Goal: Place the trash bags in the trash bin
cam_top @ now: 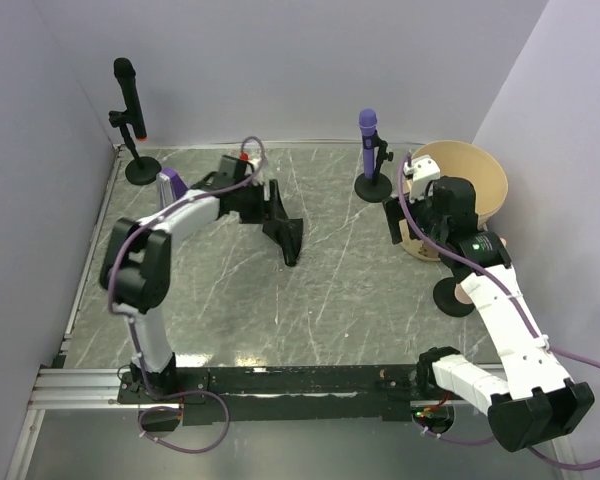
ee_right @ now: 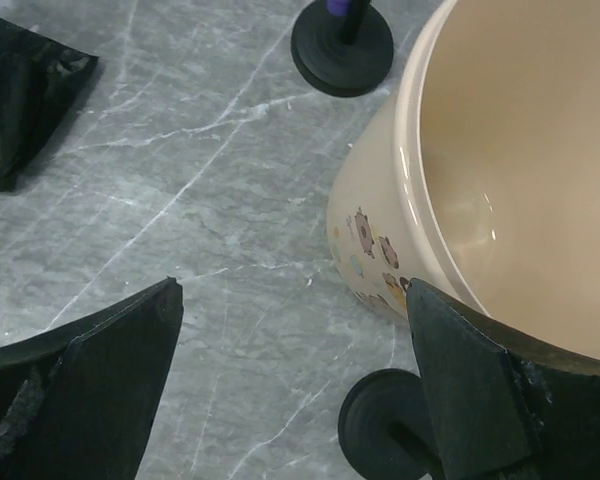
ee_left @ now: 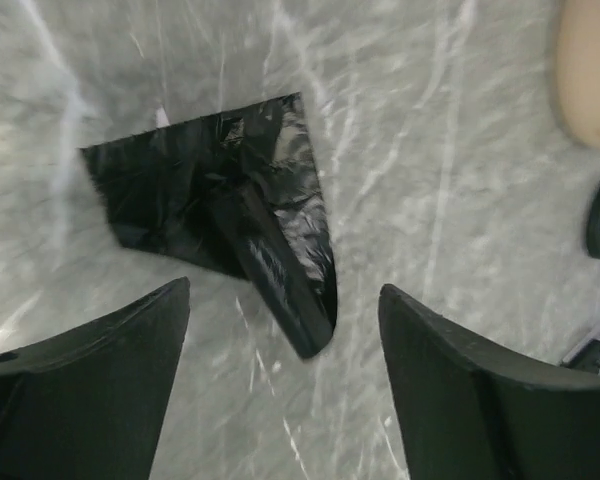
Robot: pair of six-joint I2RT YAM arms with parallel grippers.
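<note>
Wide open, empty: left gripper (ee_left: 282, 300), right gripper (ee_right: 292, 290). Bags (ee_left: 210, 190) at left's twelve o'clock, likely light, floppy, slick; pinch the thick rolled fold.

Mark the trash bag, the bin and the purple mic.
trash bag (ee_left: 170, 190), left wrist view, flat glossy sheet.
trash bin (ee_right: 372, 178), right wrist view, outer wall above the print.
purple microphone (cam_top: 368, 130), top view, purple handle.

Glossy crinkled black plastic trash bags (ee_left: 210, 190), smooth tan trash bin (ee_right: 370, 200), seemingly plastic, polished stone-look table (cam_top: 350, 290)
</note>
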